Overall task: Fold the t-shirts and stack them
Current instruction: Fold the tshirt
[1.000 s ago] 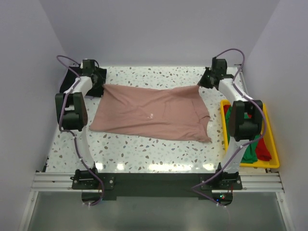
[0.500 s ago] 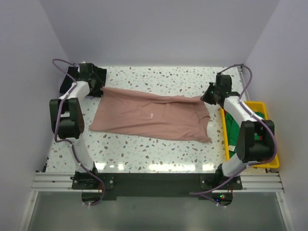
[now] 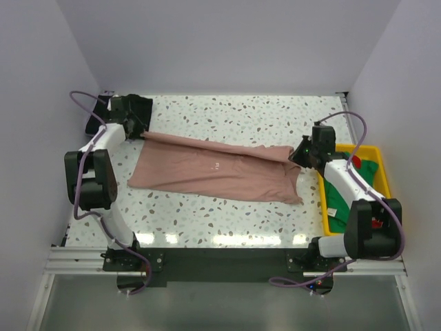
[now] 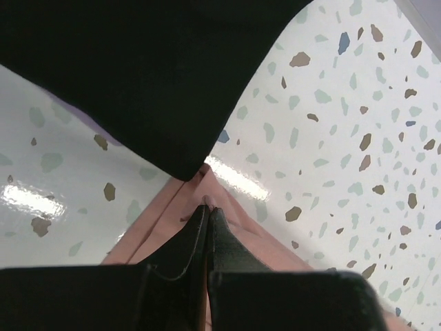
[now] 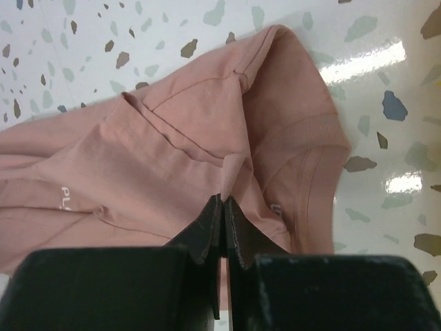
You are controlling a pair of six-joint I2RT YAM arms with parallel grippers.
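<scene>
From above: the left gripper [image 3: 141,131] and the right gripper [image 3: 298,153] each have a far corner of the dusty-pink t-shirt [image 3: 213,172], which is spread across the table [image 3: 227,110] between them. The cloth runs in one long ridge from one gripper to the other, and the rest lies flat on the near side of both. Just outside the right gripper sits the yellow bin [image 3: 387,189] with a green t-shirt [image 3: 339,196] in it, waiting its turn.

Left wrist view: the fingers are pressed together, and a thin lip of pink cloth [image 4: 244,238] is nipped right at their tips. So that gripper is clamped on the shirt. A big black shape [image 4: 138,69] hangs just ahead of the tips. I cannot tell what it is.

Right wrist view: same story. The fingers are together, and a pleat of pink cloth [image 5: 172,138] is pinched at the tips. A sleeve [image 5: 303,138] curls off to one side, and a bit of white text [image 5: 69,198] shows on the other.

My read is that this is the first lengthwise fold of the pink shirt, about half made. Next, both corners need to be laid down about where they are, with the ridge kept taut. Then both grippers need to open. If one side runs ahead, the fold could go on skewed.
</scene>
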